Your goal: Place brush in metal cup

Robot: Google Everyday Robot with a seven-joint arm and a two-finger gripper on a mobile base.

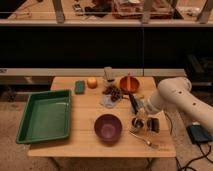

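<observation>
Now, sweeping from the left, you are looking at a green tray (44,116) sitting on the left part of the wooden table (85,143), with a small green block (79,87) and an orange fruit (92,82) lying toward the far edge. A purple bowl (108,127) is resting near the middle front, and an orange bowl (129,84) is standing farther back.

Right of the purple bowl, the gripper (141,120) is hanging low over the table's right end, its jaws shut. The wrist camera is showing as a dark slim shape running from just above the gripper toward the far side, its long axis pointing roughly away from you; you cannot tell for certain that the jaws are clamping the brush. The metal cup (137,123) is sitting right under and just beside the gripper, so the move ahead looks like a short lowering of the brush into the cup, not a reach.

A silver fork (145,140) is lying near the front right edge. Behind the table, a dark counter is running across the room.
</observation>
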